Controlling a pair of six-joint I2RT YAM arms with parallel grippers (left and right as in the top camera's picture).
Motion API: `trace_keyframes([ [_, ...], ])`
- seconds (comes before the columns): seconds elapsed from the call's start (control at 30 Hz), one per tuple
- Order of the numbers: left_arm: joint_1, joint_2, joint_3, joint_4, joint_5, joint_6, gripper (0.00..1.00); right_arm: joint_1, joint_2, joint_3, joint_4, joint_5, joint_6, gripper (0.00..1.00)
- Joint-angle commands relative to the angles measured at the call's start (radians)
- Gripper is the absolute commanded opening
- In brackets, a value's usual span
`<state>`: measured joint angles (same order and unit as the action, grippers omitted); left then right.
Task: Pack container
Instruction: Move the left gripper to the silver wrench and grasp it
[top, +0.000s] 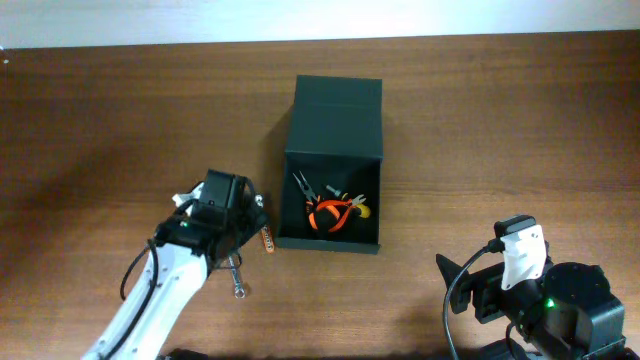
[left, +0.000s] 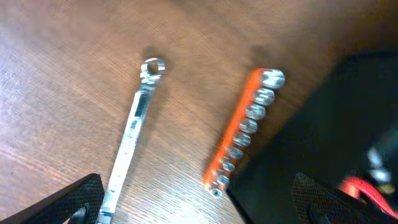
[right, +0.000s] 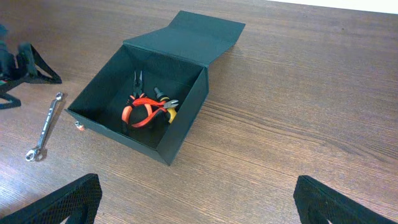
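The dark green container (top: 330, 243) stands open at mid-table, its flap lid (top: 338, 112) laid back. Pliers with orange and yellow handles (top: 333, 210) lie inside. My left gripper (top: 238, 238) is open and empty, low over the table beside the container's left wall. In the left wrist view its fingers (left: 199, 211) straddle a silver wrench (left: 130, 134) and an orange socket rail (left: 244, 127) that lies against the container wall (left: 323, 124). My right gripper (right: 199, 205) is open and empty, well to the container's (right: 186, 124) right.
The wrench (top: 237, 282) lies on the wood just left of the container's front corner, and also shows in the right wrist view (right: 43, 127). The socket rail (top: 267, 241) lies along the container's left wall. Bare wooden table surrounds the container.
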<state>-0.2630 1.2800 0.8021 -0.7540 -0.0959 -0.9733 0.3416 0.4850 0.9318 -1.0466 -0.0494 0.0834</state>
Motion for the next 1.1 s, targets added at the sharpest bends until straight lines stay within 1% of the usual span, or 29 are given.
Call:
trace_keyframes([
  [0.0, 0.05, 0.055, -0.01, -0.016, 0.076, -0.033, 0.99, -0.002, -0.002, 0.0, 0.003, 0.005, 0.011, 0.99],
  [0.17, 0.072, 0.129, -0.01, -0.019, 0.093, -0.01, 0.99, -0.002, -0.002, 0.0, 0.003, 0.005, 0.011, 0.99],
  [0.3, 0.072, 0.171, -0.01, -0.02, 0.101, 0.089, 0.99, -0.002, -0.002, 0.0, 0.003, 0.005, 0.011, 0.99],
  [0.43, 0.072, 0.208, -0.01, -0.021, 0.101, 0.15, 0.99, -0.002, -0.002, 0.0, 0.003, 0.005, 0.011, 0.99],
  [0.63, 0.091, 0.251, -0.036, -0.02, 0.111, 0.161, 1.0, -0.002, -0.002, 0.0, 0.003, 0.005, 0.011, 0.99],
  [0.8, 0.136, 0.257, -0.097, -0.005, 0.135, 0.161, 0.91, -0.002, -0.002, 0.0, 0.003, 0.005, 0.011, 0.99],
  [0.97, 0.149, 0.257, -0.133, 0.016, 0.152, 0.161, 0.89, -0.002, -0.002, 0.0, 0.003, 0.005, 0.011, 0.99],
  [1.0, 0.149, 0.257, -0.135, 0.021, 0.154, 0.161, 0.82, -0.002, -0.002, 0.0, 0.003, 0.005, 0.011, 0.99],
  [1.07, 0.149, 0.257, -0.135, 0.028, 0.156, 0.161, 0.76, -0.002, -0.002, 0.0, 0.003, 0.005, 0.011, 0.99],
])
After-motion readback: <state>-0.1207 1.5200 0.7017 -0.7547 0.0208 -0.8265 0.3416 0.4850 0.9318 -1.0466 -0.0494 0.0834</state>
